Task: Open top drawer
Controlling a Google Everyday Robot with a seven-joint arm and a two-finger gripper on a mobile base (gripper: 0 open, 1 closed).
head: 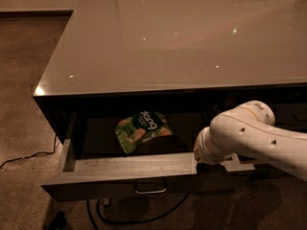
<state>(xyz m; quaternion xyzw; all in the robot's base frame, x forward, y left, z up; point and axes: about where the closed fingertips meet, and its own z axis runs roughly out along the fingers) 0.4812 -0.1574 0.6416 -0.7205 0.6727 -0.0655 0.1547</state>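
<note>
Cabinet with glossy grey top [182, 37] fills the view from centre to 12 o'clock; brown carpet [24, 80] lies at 9 o'clock. The top drawer [129, 166] stands open at 6 o'clock, projecting from under the top, its grey sides and front edge showing, its floor dark. White robot arm [259, 138] enters from 3 o'clock and reaches over the drawer's right part; the gripper [236, 164] rests at the drawer's front edge, at 3 o'clock from the handle and apart from it; whether its fingers are apart or together cannot be told. A green snack bag [141, 131] lies flat inside, at 9 o'clock from the arm; metal bar handle [150, 190] sits centred on the front; a dark cable [29, 156] trails at 8 o'clock.
</note>
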